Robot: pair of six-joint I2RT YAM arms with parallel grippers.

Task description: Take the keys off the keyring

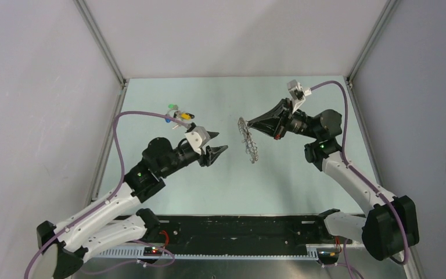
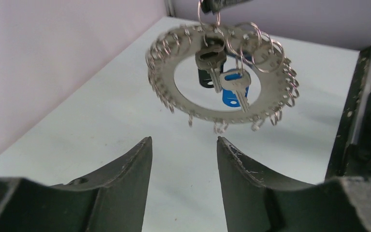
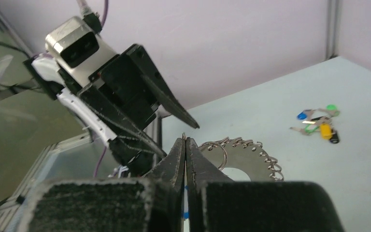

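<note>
Right claw [image 1: 247, 123] pinches keyring [image 1: 250, 143] (left claw [image 1: 223, 140] gaping).

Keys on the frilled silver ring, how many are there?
2. The black-headed silver key hangs across the hollow of the frilled silver ring; the blue-headed silver key just right of it. More may be hidden.

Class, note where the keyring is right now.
In the top view the keyring hangs near the centre, pinched by the right end effector, right of the open left end effector.
</note>
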